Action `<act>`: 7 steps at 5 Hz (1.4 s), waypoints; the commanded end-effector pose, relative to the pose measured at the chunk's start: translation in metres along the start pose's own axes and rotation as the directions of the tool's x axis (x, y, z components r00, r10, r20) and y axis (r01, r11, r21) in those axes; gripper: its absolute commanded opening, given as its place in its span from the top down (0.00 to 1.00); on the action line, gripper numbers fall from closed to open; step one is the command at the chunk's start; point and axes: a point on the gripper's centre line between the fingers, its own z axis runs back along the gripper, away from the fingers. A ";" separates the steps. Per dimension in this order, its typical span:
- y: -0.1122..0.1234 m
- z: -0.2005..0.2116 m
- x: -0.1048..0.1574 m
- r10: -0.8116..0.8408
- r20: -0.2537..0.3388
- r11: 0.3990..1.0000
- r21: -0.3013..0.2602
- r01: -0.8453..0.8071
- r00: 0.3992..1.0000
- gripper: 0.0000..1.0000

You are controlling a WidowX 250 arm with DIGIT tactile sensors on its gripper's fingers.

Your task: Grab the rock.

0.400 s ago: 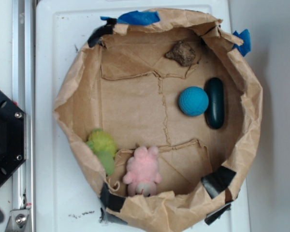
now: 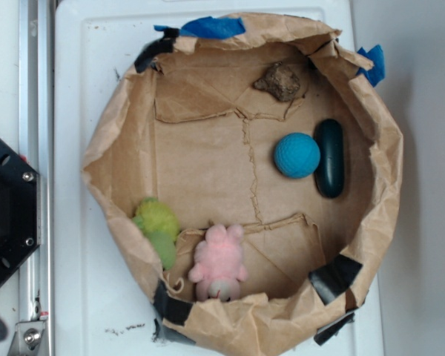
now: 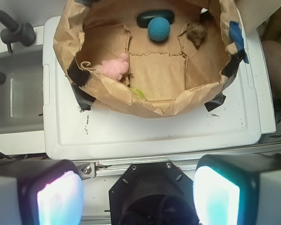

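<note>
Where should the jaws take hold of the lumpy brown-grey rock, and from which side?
Probably from straight above, closing across the narrower middle of the lumpy brown-grey rock. It lies close to the crumpled brown paper wall, which blocks a sideways approach. The open gripper is outside the enclosure.
</note>
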 end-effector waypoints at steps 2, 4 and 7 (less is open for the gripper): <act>0.018 -0.025 0.096 0.348 0.153 0.937 -0.032 -0.347 0.925 0.00; 0.027 -0.048 0.110 0.540 0.100 0.842 -0.073 -0.535 0.836 0.00; 0.041 -0.087 0.127 0.524 0.043 0.851 -0.069 -0.521 0.850 0.00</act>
